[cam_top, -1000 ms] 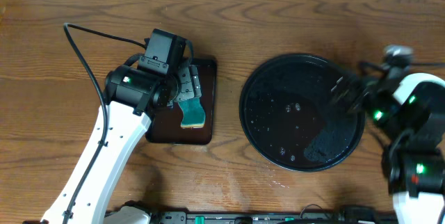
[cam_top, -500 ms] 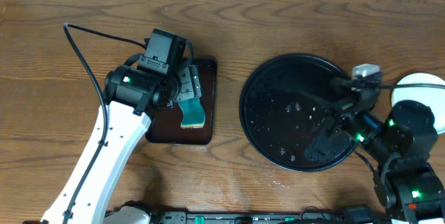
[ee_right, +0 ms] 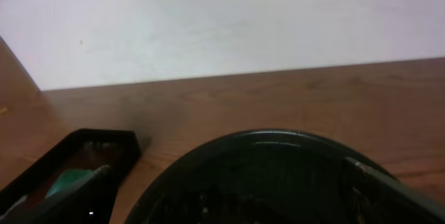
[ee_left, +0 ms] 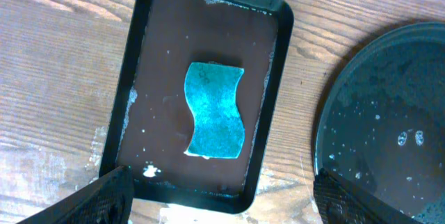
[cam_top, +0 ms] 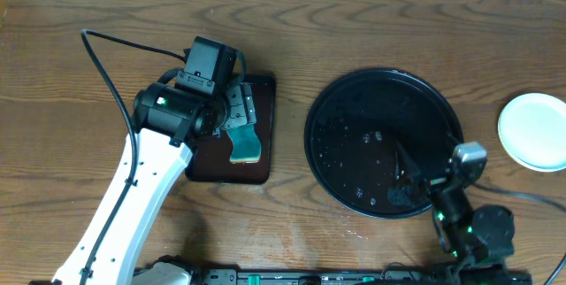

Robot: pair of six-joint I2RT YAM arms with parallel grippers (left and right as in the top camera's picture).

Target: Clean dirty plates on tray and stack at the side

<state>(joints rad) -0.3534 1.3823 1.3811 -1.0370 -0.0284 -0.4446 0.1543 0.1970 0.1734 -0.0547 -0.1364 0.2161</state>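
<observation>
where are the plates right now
In the overhead view the plates show as one pale disc at the far right edge of the table, just right of the round black tray and apart from it.

light even, bright | soft shadows | right wrist view blurry

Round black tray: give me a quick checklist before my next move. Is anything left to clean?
1. The round tray holds no dishes: ok, only droplets.
2. The plates set aside to its right: ok; how many are stacked: cannot tell.
3. The sponge lying in the rectangular tray: ok.
4. The left claw open and empty: ok.
5. The right claw open and empty: ok.
</observation>
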